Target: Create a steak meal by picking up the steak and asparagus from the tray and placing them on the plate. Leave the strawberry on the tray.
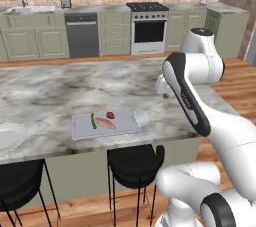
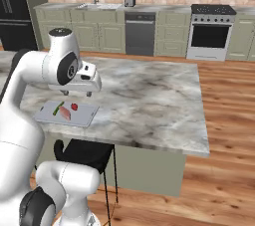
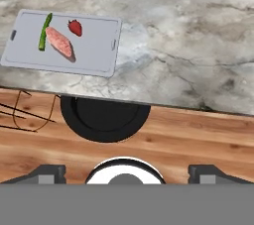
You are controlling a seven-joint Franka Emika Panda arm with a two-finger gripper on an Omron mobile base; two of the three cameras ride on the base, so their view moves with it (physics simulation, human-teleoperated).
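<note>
1. While I watch remotely, the tray (image 1: 104, 124) lies on the marble table (image 1: 60, 91) near its front edge, carrying all three foods.
2. On the tray the steak (image 3: 59, 42) lies at mid-board; the asparagus (image 3: 44, 31) lies just beside it, apparently touching along one side.
3. I see the strawberry (image 3: 75, 27) close to the steak but apart from it.
4. I find the plate (image 1: 9, 136) at the left edge of the left base view, well apart from the tray.
5. End effector (image 3: 126, 172): fingertips spread wide, pinching nothing, held above the floor and a black stool (image 3: 105, 118), off the table's front edge.
</note>
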